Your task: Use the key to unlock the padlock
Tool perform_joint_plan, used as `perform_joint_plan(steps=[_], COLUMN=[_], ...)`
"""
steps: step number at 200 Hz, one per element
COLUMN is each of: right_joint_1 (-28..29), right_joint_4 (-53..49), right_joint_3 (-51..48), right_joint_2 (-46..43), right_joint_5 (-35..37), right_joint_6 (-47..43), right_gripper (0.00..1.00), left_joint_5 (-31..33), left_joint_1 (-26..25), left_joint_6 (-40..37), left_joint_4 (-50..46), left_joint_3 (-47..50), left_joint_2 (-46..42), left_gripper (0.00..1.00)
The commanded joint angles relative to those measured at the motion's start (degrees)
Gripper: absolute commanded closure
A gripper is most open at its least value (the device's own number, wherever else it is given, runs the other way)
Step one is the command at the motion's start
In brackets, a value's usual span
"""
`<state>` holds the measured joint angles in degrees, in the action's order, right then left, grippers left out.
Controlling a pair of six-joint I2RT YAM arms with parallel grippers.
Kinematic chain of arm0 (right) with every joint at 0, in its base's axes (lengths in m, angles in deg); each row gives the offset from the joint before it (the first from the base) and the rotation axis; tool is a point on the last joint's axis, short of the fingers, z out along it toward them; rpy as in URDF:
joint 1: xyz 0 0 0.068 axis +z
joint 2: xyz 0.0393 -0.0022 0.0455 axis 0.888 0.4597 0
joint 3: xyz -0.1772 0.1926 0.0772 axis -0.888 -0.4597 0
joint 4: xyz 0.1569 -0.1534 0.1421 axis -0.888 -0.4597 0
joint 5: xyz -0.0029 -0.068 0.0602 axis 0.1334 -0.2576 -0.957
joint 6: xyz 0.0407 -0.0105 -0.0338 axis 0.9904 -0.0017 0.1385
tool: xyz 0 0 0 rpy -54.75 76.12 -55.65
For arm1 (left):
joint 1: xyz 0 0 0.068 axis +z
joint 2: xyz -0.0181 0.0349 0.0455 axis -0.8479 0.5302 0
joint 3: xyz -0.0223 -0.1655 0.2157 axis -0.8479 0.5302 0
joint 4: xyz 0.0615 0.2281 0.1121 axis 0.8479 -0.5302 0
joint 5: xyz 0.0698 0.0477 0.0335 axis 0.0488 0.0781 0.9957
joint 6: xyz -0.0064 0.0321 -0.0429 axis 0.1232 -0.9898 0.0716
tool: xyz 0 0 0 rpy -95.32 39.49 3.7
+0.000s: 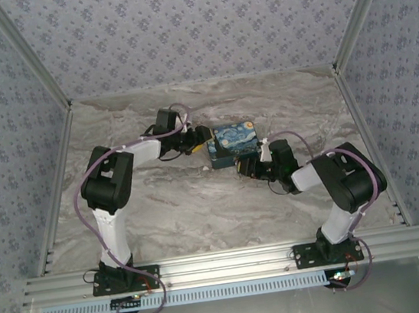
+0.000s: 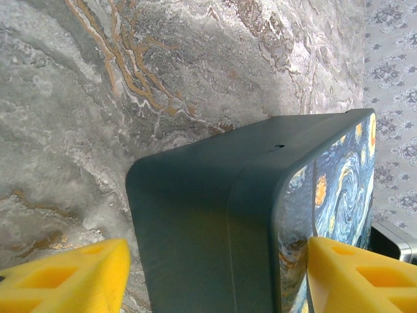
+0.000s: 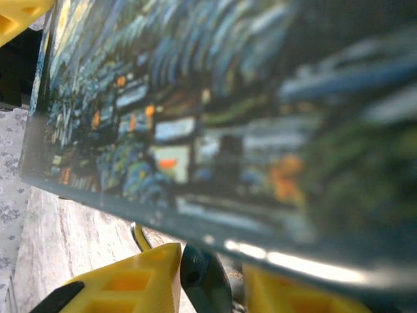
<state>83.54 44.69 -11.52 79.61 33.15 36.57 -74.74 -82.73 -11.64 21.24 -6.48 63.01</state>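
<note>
My right claw (image 3: 210, 270) stands narrow, its yellow fingers (image 3: 130, 280) close on either side of a small dark blue piece with a hole, which I judge to be the padlock (image 3: 197, 279). Whether it is pinched or merely flanked I cannot tell. The piece sits just beside the edge of the starry-painted box (image 3: 195, 117), at about 5 o'clock of the box in the top view. Whether the key is in play here I cannot tell. My left claw (image 2: 218, 277) is set wide across the box's end at 9 o'clock, a finger against each side. I judge this is to brace the box so it cannot slide on the table (image 2: 78, 98) while the right claw works at the lock. In my judgement the lock is approached and not yet opened.
</note>
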Motion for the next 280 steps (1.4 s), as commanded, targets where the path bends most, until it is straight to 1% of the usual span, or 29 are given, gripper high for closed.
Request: perform_joint_plan(steps=[1,27,58,112,177,226,280], right_joint_1=[0.4,0.4,-0.2,-1.6,-1.4,-1.1,-1.1], right_joint_4=[-0.1,0.9,4.5,13.1,13.9,14.0,15.4], right_joint_3=[0.3,-0.3,-2.3,-5.6,-5.5,-5.5,-5.4], right_joint_2=[1.3,1.4,1.0,0.9,1.2,1.3,1.3], right_joint_5=[0.4,1.4,2.0,1.2,1.5,2.0,2.7], right_joint_6=[0.6,1.4,3.4,7.8,11.2,12.8,17.1], right_gripper=[0.76,0.86,0.90,0.91,0.92,0.92,0.92], left_joint_5=[4.2,4.5,5.1,5.1,4.7,5.0,5.3], left_joint_1=[0.3,0.3,0.3,0.4,0.4,0.4,0.4], left_joint_6=[-0.4,-0.5,-0.3,0.9,3.7,3.7,4.0], left_joint_4=[-6.8,-6.7,-6.3,-4.4,-0.5,-0.9,-0.7], left_joint_3=[2.7,3.5,5.3,10.4,16.4,16.2,16.3], left_joint_2=[0.3,-0.3,-1.5,-4.0,-5.5,-5.5,-5.5], left_gripper=[0.31,0.30,0.31,0.31,0.31,0.31,0.30])
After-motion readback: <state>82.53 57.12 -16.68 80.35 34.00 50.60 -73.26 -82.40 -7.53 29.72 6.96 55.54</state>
